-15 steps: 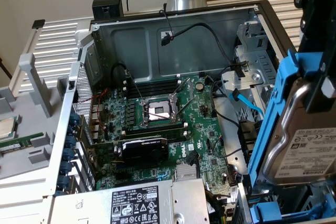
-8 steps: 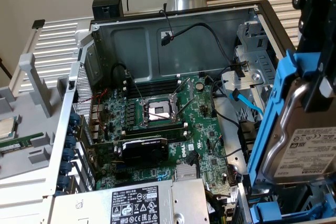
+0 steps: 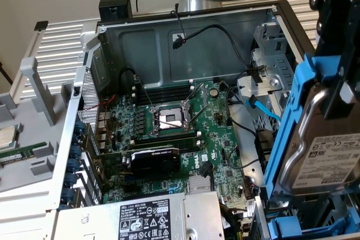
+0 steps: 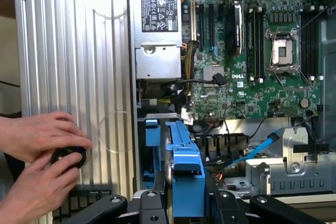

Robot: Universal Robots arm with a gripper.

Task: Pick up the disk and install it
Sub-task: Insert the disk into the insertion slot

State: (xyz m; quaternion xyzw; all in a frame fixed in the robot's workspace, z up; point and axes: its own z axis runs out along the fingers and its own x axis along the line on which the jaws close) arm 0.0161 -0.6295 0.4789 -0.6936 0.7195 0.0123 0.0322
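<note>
Disk clenched in pincer, lifted; drive bay just beyond, install still undone.

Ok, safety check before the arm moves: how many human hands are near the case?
2, in the wrist view: one hand and a second hand on the ribbed panel, meeting at a black knob. Others may be hidden.
</note>
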